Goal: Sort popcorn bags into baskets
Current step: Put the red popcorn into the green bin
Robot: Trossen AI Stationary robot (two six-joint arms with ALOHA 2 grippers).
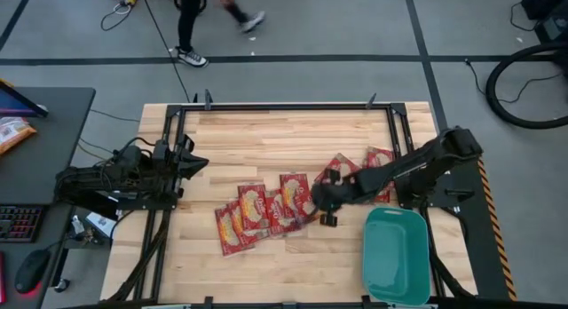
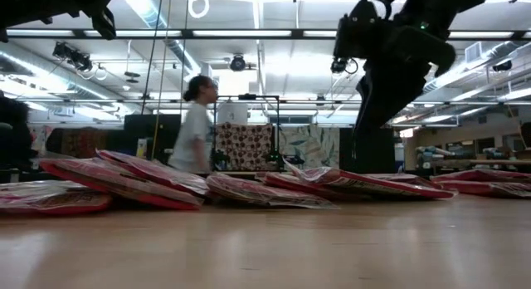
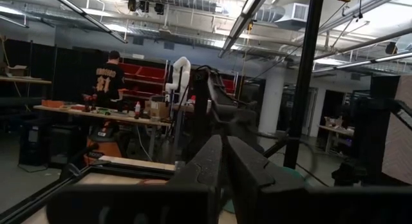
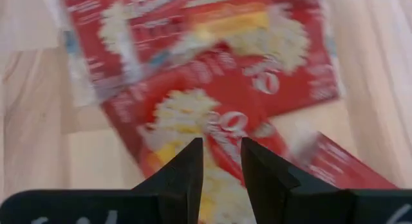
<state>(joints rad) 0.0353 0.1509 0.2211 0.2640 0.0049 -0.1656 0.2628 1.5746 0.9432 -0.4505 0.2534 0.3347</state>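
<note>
Several red popcorn bags lie flat on the wooden table in an overlapping row, running from the near middle toward the far right. In the low view the popcorn bags show as a low red heap. The teal basket stands at the near right corner with nothing in it. My right gripper reaches in from the right and hovers over the middle of the row, pointing down. In its wrist view the right gripper shows a narrow gap over a bag. My left gripper waits shut at the left edge.
A black frame rail rings the table. A dark desk with a keyboard and an orange-and-white packet stands to the left. A person walks beyond the far edge. Bare wood lies near the near edge.
</note>
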